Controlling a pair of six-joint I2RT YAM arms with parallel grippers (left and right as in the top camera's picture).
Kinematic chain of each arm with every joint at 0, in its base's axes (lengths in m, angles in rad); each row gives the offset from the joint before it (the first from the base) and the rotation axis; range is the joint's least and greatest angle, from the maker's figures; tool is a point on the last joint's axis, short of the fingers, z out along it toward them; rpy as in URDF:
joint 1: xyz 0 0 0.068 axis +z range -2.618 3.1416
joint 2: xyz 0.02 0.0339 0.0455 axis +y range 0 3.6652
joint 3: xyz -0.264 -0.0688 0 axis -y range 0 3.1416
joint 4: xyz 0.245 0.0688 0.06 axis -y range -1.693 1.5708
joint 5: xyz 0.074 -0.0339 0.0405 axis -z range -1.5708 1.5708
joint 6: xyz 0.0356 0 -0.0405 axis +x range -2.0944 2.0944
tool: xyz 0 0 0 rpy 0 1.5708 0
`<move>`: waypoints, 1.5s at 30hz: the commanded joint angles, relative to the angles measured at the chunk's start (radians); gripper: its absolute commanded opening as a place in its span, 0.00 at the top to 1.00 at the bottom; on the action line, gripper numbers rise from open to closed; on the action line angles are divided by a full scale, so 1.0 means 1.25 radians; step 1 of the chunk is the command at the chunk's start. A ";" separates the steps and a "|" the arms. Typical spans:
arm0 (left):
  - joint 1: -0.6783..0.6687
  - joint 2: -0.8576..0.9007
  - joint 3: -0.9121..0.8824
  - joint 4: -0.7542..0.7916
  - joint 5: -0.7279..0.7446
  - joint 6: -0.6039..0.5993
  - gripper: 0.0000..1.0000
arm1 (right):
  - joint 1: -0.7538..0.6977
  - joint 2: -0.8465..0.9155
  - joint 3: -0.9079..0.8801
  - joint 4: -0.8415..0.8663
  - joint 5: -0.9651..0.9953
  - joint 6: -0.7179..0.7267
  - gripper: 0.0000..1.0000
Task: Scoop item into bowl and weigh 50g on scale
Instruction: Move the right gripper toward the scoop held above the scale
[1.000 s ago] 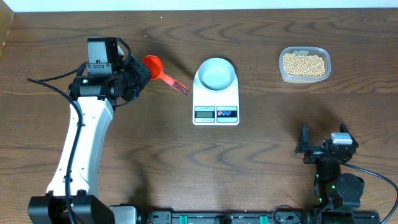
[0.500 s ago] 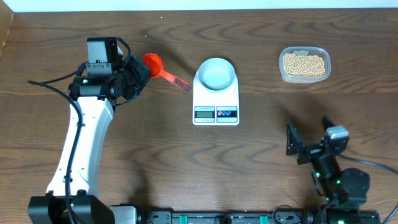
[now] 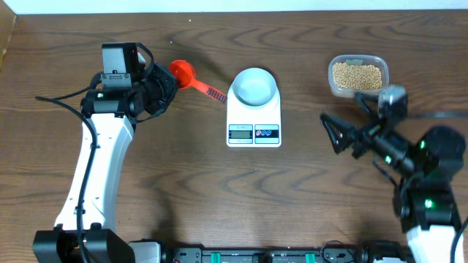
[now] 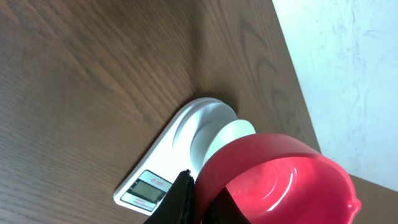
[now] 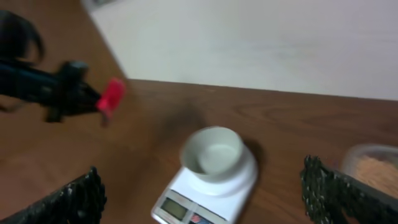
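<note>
Left tool: pressed onto the red scoop at its cup end; the handle sticks out towards the scale, dark tip nearest it.
Left wrist view: the scoop's cup fills the lower right, a black finger right against it, the scale and bowl beyond.
Right tool: spread wide and gripping nothing, hanging over bare surface to the right of the scale, pointing at it.
Right wrist view: both fingers sit at the far edges of the frame, with bowl and scale between them in the distance; picture a bit blurred.
Scale: flat on the surface at centre, display and buttons on its near edge; the reading is too small to tell.
Bowl: sitting on the scale's back half.
Beans: heaped in the clear tub at the far right, well apart from the scale, just beyond the right arm.
</note>
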 commanded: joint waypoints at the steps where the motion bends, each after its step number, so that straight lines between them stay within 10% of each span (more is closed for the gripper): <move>1: -0.002 -0.006 0.006 0.003 0.021 -0.044 0.93 | 0.003 0.086 0.091 0.000 -0.157 0.037 0.01; 28: -0.180 -0.005 0.006 0.031 -0.017 -0.196 0.93 | 0.176 0.395 0.294 0.026 -0.189 0.139 0.01; 45: -0.300 -0.005 0.006 0.052 -0.145 -0.304 0.93 | 0.303 0.439 0.294 -0.077 0.047 0.311 0.53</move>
